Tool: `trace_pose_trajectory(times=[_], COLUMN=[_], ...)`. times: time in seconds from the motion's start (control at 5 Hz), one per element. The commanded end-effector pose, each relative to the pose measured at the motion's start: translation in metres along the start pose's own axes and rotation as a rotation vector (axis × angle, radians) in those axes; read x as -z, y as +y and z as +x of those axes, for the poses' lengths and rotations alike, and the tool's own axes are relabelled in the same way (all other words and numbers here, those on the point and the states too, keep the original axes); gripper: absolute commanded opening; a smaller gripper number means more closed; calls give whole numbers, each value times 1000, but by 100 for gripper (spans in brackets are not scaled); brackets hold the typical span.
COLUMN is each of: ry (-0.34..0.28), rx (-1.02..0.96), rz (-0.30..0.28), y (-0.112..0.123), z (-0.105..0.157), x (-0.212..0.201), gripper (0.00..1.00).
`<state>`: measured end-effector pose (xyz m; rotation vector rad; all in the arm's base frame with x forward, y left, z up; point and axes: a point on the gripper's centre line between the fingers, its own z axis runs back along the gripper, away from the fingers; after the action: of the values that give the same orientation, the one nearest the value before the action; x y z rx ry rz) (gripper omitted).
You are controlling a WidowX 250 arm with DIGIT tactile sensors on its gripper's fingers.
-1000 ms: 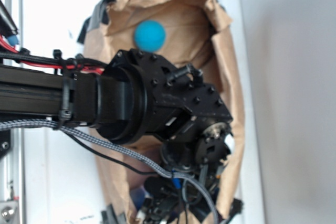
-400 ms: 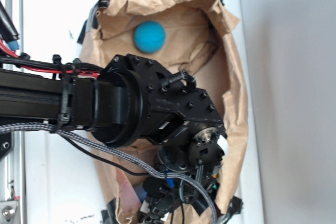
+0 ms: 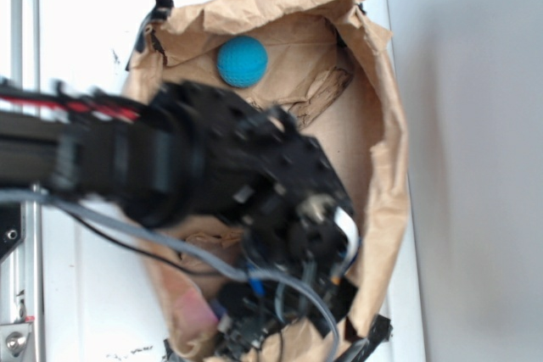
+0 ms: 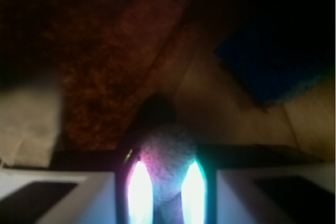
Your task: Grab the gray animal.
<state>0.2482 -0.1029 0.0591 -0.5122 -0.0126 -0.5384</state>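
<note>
Gray plush animal (image 4: pixel 165 156) at six o'clock in wrist view, wedged between glowing fingers (image 4: pixel 139 190) of hand (image 4: pixel 166 195), apparently gripped; best kept squeezed evenly and lifted straight up from brown paper bag (image 3: pixel 386 167).

The ball (image 3: pixel 243 61) lies inside the paper bag (image 3: pixel 386 167), near its far end. The arm (image 3: pixel 170 158) reaches across the bag's middle. The gray animal (image 4: pixel 165 156) sits between the gripper (image 4: pixel 167 190) fingers (image 4: pixel 139 192), with the block (image 4: pixel 278 61) beyond it to the right.
</note>
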Motion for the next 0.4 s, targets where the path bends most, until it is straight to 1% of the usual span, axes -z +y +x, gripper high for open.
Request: trace_pose_trajectory(times=[0.0,0.2], ry=[-217,-211], rx=[-107,-204], rz=[57,180], y=[6,25], z=[-22,-18], x=[-105,-132], gripper=[0,0])
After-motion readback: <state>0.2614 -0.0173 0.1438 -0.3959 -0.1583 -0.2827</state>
